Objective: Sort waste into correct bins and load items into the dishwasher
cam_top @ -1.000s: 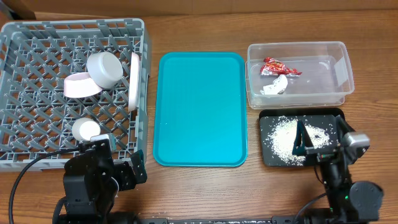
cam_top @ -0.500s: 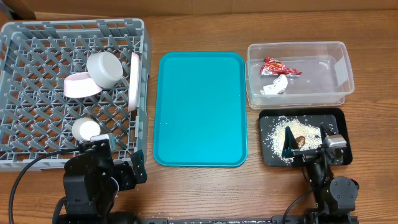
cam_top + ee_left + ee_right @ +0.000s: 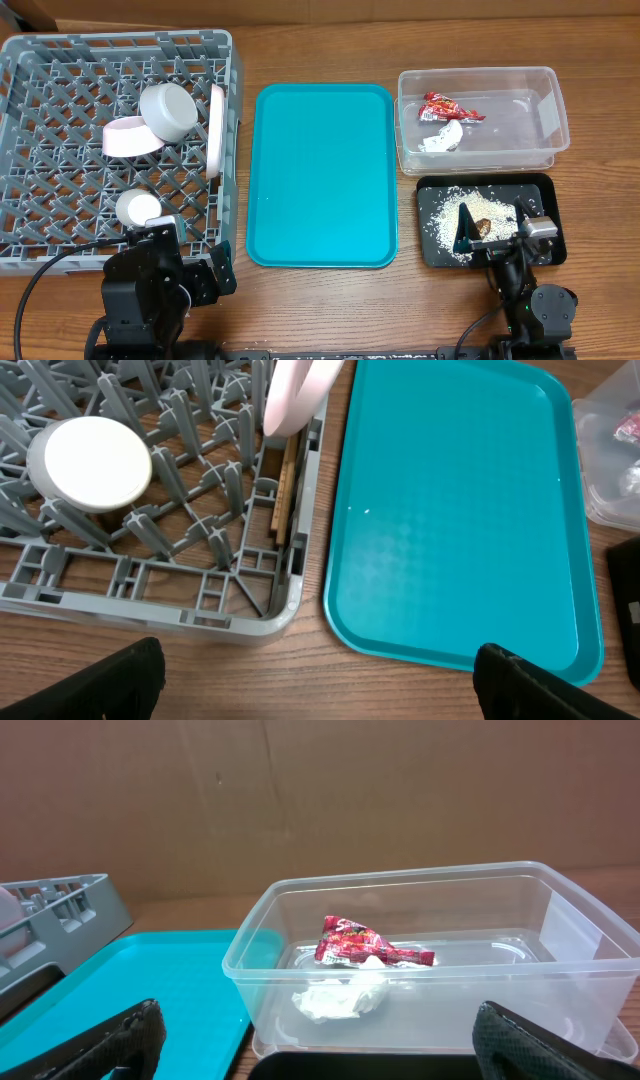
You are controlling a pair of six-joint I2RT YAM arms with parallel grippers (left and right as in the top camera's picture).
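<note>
The grey dish rack (image 3: 60, 60) holds the grey-green bowl (image 3: 168, 108), pink bowl (image 3: 126, 139), upright white plate (image 3: 215, 125) and white cup (image 3: 138, 208). The left wrist view shows the chopsticks (image 3: 285, 490) in the rack's corner next to the cup (image 3: 90, 464). The red wrapper (image 3: 450, 106) and crumpled white paper (image 3: 440, 138) lie in the clear tub (image 3: 548, 120). Rice (image 3: 446, 222) and the brown lump (image 3: 482, 226) lie on the black tray (image 3: 540, 185). My right gripper (image 3: 495, 230) is open and empty over the black tray. My left gripper (image 3: 195, 265) is open and empty at the rack's front right corner.
The teal serving tray (image 3: 320, 175) lies between the rack and the bins. In the right wrist view the open jaws (image 3: 330, 1055) face the tub (image 3: 400, 970) with the wrapper (image 3: 365, 942). In the left wrist view the jaws (image 3: 320, 690) hang over bare wood.
My right gripper moved down a second ago, uncovering the brown lump on the black tray. It has held still since. The left arm has not moved.
</note>
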